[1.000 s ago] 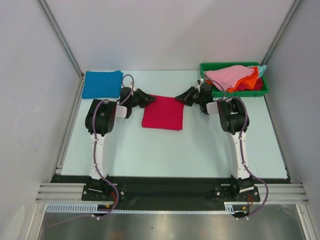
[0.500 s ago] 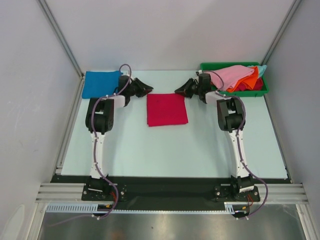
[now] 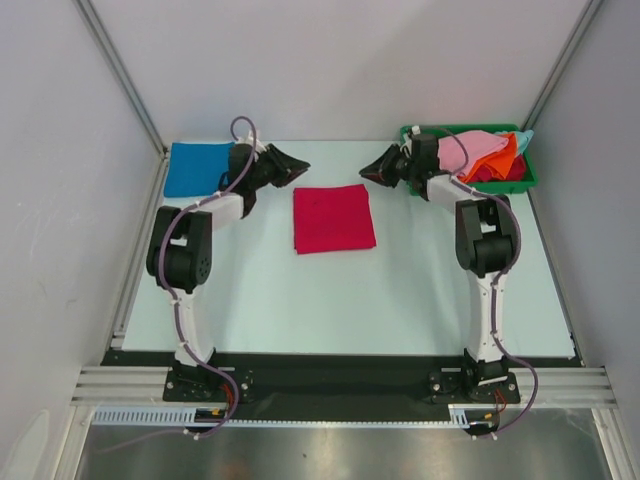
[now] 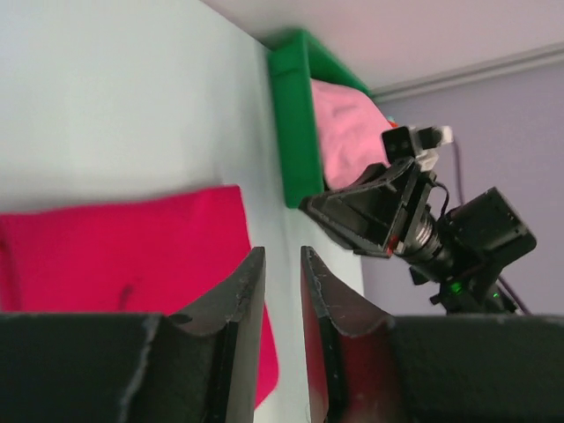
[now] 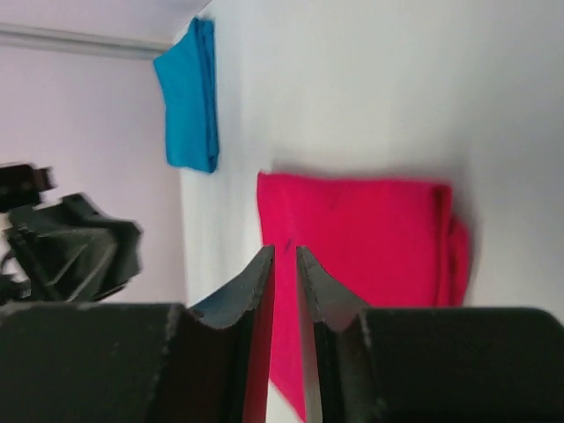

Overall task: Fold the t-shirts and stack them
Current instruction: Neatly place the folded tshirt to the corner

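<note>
At the near edge of the tabletop (image 3: 330,300), seen only from above: both arm bases (image 3: 200,380), bolted side by side. Farther out, again only from above: the whole outline of the crimson t-shirt (image 3: 334,219), folded to a neat rectangle. Lies flat at mid-table, clear of both arms. Shows only in part from the wrists: one long edge from the left wrist, a doubled, thicker edge from the right wrist. Catches the green bin (image 3: 528,178) from the left wrist but not from the right; catches the blue t-shirt (image 3: 200,168) from the right wrist but not from the left.

Rises from each base to a bent elbow, then angles inward past the far edge of the crimson cloth. Points tip toward tip, well apart.

On the left end effector (image 3: 298,163): fingers (image 4: 238,300) parted by a narrow slit, bare tabletop showing between them. Holds nothing, touches nothing. On the right end effector (image 3: 370,170): the same narrow slit, nothing pinched, apart from the crimson cloth.

Beyond, at the far left corner: the blue t-shirt, folded flat, just behind the left wrist. At the far right corner: the green bin, heaped with a pink t-shirt (image 3: 480,145) on top, an orange t-shirt (image 3: 500,160) under it, and a light blue t-shirt (image 3: 524,138) peeking out at the back.
</note>
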Controlling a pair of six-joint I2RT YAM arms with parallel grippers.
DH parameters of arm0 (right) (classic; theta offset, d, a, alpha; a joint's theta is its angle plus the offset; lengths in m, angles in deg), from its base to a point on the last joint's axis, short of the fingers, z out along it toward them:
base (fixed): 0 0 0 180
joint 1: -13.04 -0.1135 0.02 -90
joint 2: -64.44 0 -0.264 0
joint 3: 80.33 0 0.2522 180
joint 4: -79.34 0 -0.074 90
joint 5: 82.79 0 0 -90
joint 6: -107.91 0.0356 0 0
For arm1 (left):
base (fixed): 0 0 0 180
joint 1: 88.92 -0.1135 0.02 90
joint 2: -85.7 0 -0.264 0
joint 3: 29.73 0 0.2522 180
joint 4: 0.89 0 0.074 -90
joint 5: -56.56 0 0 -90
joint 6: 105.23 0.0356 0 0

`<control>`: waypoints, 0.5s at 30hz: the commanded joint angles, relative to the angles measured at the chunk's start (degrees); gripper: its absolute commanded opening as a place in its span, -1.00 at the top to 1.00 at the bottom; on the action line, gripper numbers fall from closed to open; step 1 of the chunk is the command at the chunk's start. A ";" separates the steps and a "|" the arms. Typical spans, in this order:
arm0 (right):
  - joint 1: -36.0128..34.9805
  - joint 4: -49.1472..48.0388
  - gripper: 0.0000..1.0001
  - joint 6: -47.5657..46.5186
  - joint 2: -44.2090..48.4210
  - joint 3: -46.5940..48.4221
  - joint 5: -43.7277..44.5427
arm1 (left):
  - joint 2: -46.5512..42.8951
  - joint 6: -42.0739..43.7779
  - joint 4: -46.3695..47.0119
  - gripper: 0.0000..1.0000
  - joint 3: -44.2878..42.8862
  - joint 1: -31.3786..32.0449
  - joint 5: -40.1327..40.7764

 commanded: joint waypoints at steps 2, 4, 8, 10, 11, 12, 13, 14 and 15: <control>-2.76 -26.64 0.60 11.39 7.31 -20.25 -3.63 | -0.14 -7.31 14.00 0.46 9.67 5.39 -1.31; -3.47 -33.94 0.61 15.24 6.52 -24.05 -3.46 | 0.13 -8.46 16.99 0.47 13.19 6.54 -1.22; -3.83 -42.94 0.63 18.77 1.69 -28.55 -2.94 | 0.83 -8.91 20.96 0.48 19.17 8.04 -0.87; -3.13 -46.89 0.64 19.83 -1.30 -28.56 -3.11 | 1.36 -8.20 22.01 0.49 21.37 8.13 -0.78; -2.78 -46.91 0.64 19.40 -2.09 -28.30 -3.02 | 1.62 -6.72 21.75 0.49 22.69 8.04 -0.69; -2.51 -46.21 0.65 18.79 -3.14 -27.16 -3.20 | 2.06 -5.58 21.06 0.49 22.96 7.87 -0.78; -1.73 -44.47 0.65 18.26 -3.41 -26.63 -3.55 | 2.93 -4.43 19.05 0.50 22.88 7.78 -1.48; -1.28 -44.36 0.66 18.17 -3.42 -26.62 -4.07 | 3.12 -3.81 18.94 0.51 22.62 7.26 -2.27; -0.93 -43.93 0.66 17.21 -3.07 -26.62 -5.03 | 2.94 -3.89 19.29 0.52 22.79 6.99 -2.80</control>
